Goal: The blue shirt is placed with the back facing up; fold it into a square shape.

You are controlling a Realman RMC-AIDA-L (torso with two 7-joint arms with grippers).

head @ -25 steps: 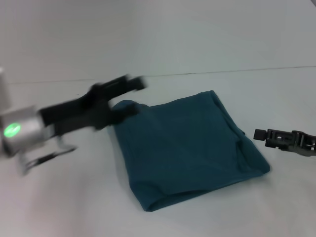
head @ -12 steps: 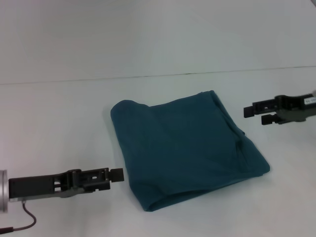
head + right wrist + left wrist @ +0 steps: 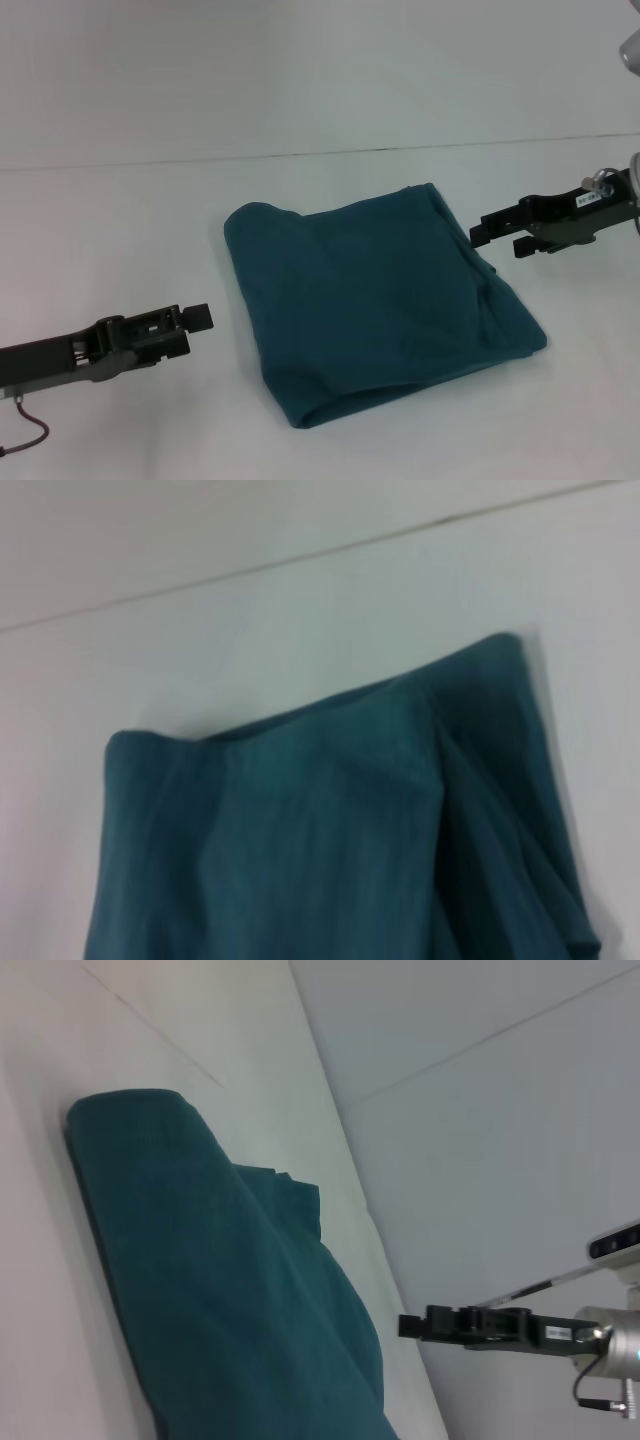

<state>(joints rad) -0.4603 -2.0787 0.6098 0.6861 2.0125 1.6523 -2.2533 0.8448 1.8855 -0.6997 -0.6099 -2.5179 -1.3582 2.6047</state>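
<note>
The blue shirt (image 3: 370, 300) lies folded into a rough square in the middle of the white table (image 3: 120, 230), plain side up, with a rumpled fold along its right edge. Nothing is holding it. My left gripper (image 3: 190, 330) hovers low to the shirt's left, apart from it and open, with nothing between its fingers. My right gripper (image 3: 497, 236) hangs just off the shirt's far right corner, also open and empty. The left wrist view shows the shirt (image 3: 220, 1290) with the right gripper (image 3: 412, 1327) beyond it. The right wrist view shows the shirt on the table.
A pale wall rises behind the table's far edge (image 3: 320, 155). A thin cable (image 3: 30, 440) loops under my left arm at the near left. White tabletop surrounds the shirt on all sides.
My left arm swung from the shirt's far left corner down to its near left side, then drew back a little. My right gripper moved in toward the shirt's far right corner.
</note>
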